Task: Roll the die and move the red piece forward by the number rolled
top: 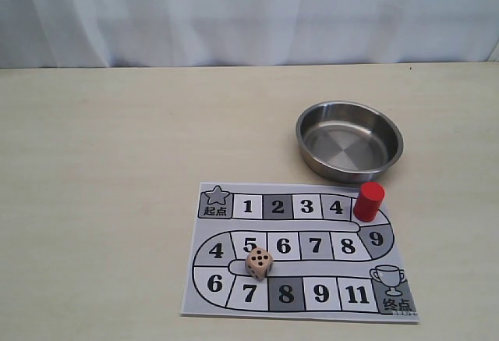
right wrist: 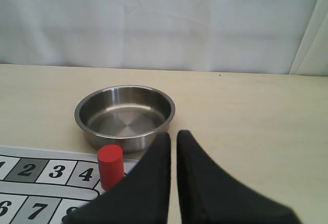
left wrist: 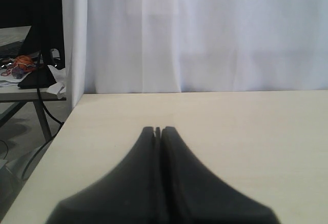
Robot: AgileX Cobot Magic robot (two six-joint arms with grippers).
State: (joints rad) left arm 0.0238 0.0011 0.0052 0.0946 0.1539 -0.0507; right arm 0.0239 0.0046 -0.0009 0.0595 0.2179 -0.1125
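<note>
1. Wooden die [top: 259, 263], light tan with black pips, sits on the board [top: 210, 236]. It is left of the middle, straddling the line between square 5 in the middle row and square 7 in the bottom row.
2. Several dark pips show on the die's side facing the exterior camera. The count on the top face is too small to read for sure.
3. The red piece [top: 369, 201] stands upright at the top right corner of the board, just right of square 4 in the top row and just above square 9. The square under it is covered.
4. A steel bowl [top: 349, 140] sits on the table [top: 101, 185] just behind that corner of the board. The red piece is just beside the bowl's near wall; I cannot tell whether they touch.
5. The board is a flat printed sheet of grey and white numbered squares, with a star at top left and a trophy at bottom right. It lies flat on the table.
6. Left pincer [left wrist: 158, 130]: black fingers [left wrist: 133, 183] pressed together with only a hairline seam, nothing pinched. It hangs over plain table near the table's side edge and points toward a white curtain [left wrist: 205, 34].
7. Right pincer [right wrist: 173, 134]: fingers [right wrist: 205, 183] nearly together with a thin slit between them, nothing in it. The bowl lies just beyond the tips, and the red piece stands off to one side, apart from the fingers.
8. The die and the red piece are well apart, at opposite sides of the board.
</note>
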